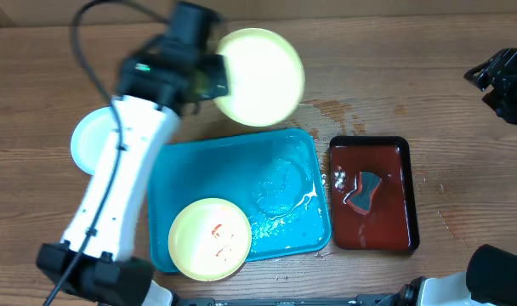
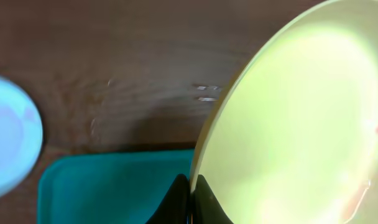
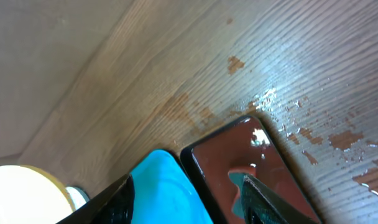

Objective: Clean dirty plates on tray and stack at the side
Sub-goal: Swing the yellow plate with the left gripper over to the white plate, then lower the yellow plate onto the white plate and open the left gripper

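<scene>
— Overhead view: state the plate positions.
— One yellow-green plate (image 1: 260,76) was held beyond the tray (image 1: 284,161) rim at 12 o'clock. A mint-white plate (image 1: 90,140) lay on the surface (image 1: 37,93) at 9 o'clock. A red-smeared plate (image 1: 210,240) sat inside the tray, in the 7 o'clock corner.
— Finger state?
— On the left gripper (image 1: 214,75), the fingers (image 2: 175,202) were clenched on the yellow-green plate's rim. On the right gripper (image 3: 188,180), well off toward 2 o'clock, they were spread apart, grasping nothing.
</scene>
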You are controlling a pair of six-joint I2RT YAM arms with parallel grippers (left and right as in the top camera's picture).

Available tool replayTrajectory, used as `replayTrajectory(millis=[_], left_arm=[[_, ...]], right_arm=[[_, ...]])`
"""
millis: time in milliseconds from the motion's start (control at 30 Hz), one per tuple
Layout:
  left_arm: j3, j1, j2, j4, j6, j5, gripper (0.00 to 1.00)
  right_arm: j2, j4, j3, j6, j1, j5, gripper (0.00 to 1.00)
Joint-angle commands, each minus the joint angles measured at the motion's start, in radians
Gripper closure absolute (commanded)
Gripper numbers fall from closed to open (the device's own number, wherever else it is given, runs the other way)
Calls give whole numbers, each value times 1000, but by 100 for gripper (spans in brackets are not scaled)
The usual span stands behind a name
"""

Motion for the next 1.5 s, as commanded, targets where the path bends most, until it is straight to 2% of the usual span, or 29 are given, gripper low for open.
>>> replayTrajectory(millis=[0, 133, 400, 500, 733, 867, 967, 1233, 1467], left_arm=[[-88, 138, -8, 0, -40, 254, 95], [-270, 301, -23, 68, -40, 346, 95], [-678, 589, -97, 323, -40, 514, 96], [-752, 695, -101, 352, -36, 494, 95], [-786, 893, -101, 394, -36, 484, 96], [-786, 988, -99, 408, -37, 396, 96], [-786, 1023, -92, 418, -40, 309, 96], [-785, 998, -50, 483, -71, 196, 96], [-785, 998, 14, 511, -74, 178, 96]], right_arm=[[-20, -5, 26, -26, -3, -9, 43], [-20, -9, 26, -28, -3, -9, 43], [-20, -9, 26, -28, -2, -9, 43], [-20, -9, 26, -28, -2, -10, 43], [-20, -17, 26, -28, -2, -10, 43], [-20, -26, 26, -28, -2, -10, 43], [-20, -32, 26, -28, -2, -10, 43], [-20, -43, 26, -29, -2, -9, 43], [-20, -56, 26, -32, -2, -9, 43]])
